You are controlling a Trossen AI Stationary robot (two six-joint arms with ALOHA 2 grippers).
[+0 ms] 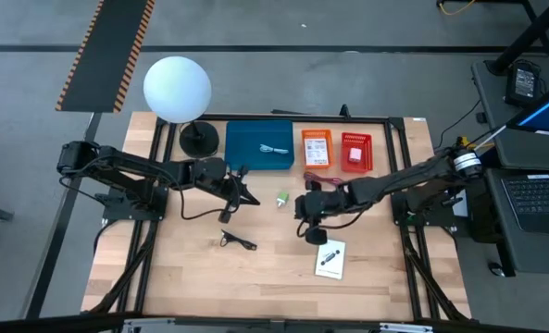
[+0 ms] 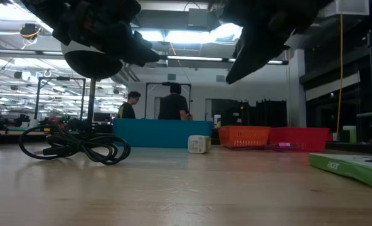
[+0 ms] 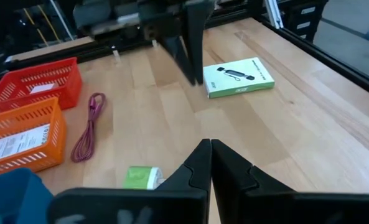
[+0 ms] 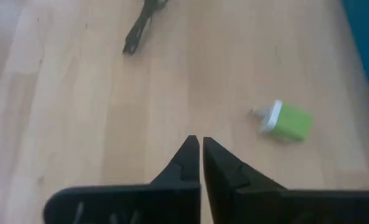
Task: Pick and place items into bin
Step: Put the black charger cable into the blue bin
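A green-and-white lump (image 1: pixel 282 198) lies on the wooden table between my two grippers. It also shows in the right wrist view (image 4: pixel 285 120). A coiled black cable piece (image 1: pixel 237 241) lies nearer the front, and a white printed card box (image 1: pixel 330 259) sits front right. A red cord (image 3: pixel 88 127) lies beside the orange basket. The blue bin (image 1: pixel 260 146) stands at the back with a small white item inside. My left gripper (image 1: pixel 249 196) hangs shut above the table, left of the lump. My right gripper (image 1: pixel 315 235) hangs shut, tilted downward, behind and left of the card box.
A white globe lamp (image 1: pixel 177 88) on a black foot stands back left. An orange basket (image 1: pixel 317 148) and a red basket (image 1: pixel 355 151), the first with a white card inside, the other with a small pale item, stand right of the bin. Bare wood lies front left. People stand in the room behind (image 2: pixel 173 103).
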